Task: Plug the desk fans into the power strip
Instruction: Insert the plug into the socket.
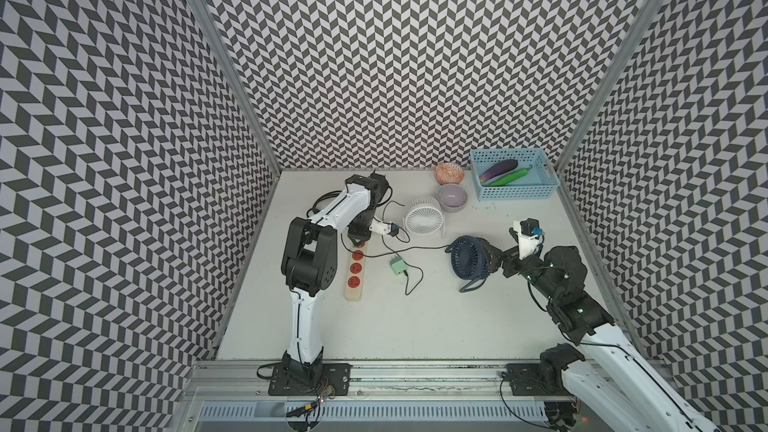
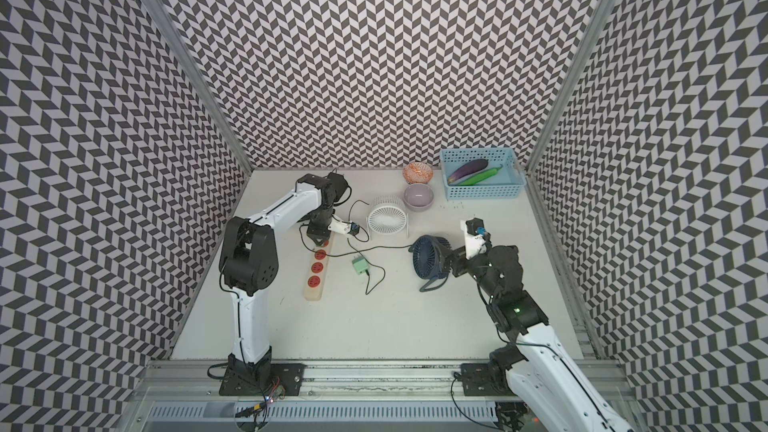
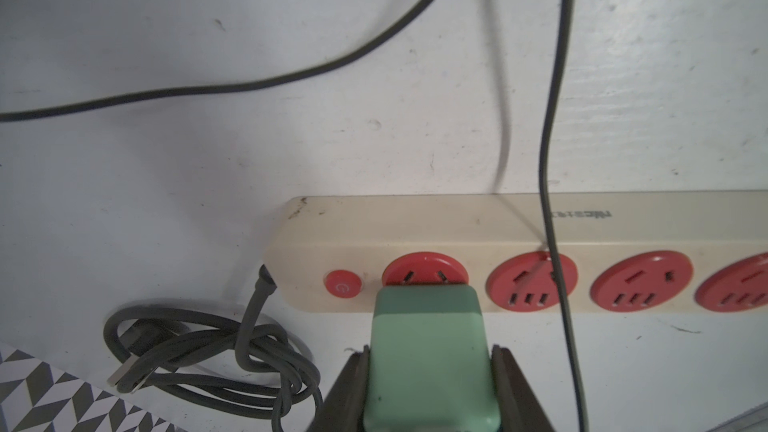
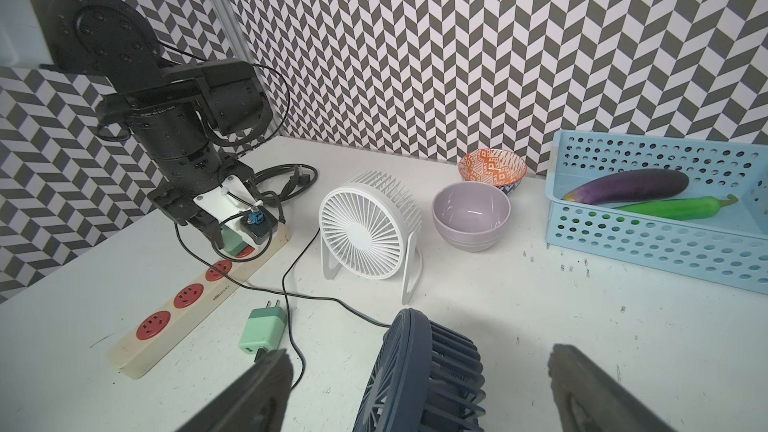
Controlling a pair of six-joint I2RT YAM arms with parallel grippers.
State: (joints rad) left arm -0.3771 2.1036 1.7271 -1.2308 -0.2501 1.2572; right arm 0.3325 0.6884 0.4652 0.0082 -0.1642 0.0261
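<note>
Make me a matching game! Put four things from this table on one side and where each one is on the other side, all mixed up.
Things:
1. eggplant
2. navy fan
3. left gripper
4. lilac bowl

Places or states:
A. beside the white fan
B. shut on a green adapter at the power strip
C. in the blue basket
D. between the open jaws of the right gripper

Pairs: 1-C, 2-D, 3-B, 4-A

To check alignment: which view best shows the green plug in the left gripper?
Left wrist: the plug sits close, between the jaws, at the strip's end socket. Right wrist shows a sliver; both top views, nothing.
</note>
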